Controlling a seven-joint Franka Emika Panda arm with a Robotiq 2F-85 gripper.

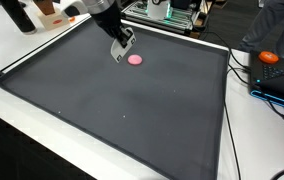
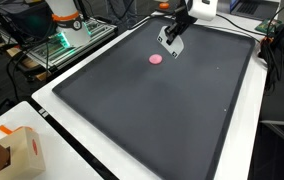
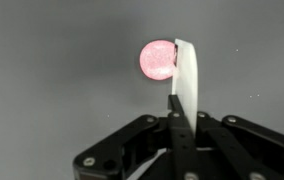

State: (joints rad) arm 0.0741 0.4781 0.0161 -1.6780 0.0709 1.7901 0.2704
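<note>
Table: white top, seen along the lower left of an exterior view, with a border left around the mat.
Mat: dark grey, flat, fills most of the frame in both exterior views.
Arm: enters from the top edge of the frame, left of centre, and reaches down over the far part of the mat.
Cardboard box: lower left corner of an exterior view, on the white top, well apart from the arm.
Claw: upper middle of the frame, tilted, with its tips over the mat. Narrow. In the wrist view the black fingers hold a thin pale blade, seen as one upright strip at centre.
Pink disc: small, round, flat on the mat in the upper middle of the frame, just beside the blade. In the wrist view it sits upper centre, to the left of the blade, and its right edge is hidden behind it. I cannot tell whether the blade touches it.
</note>
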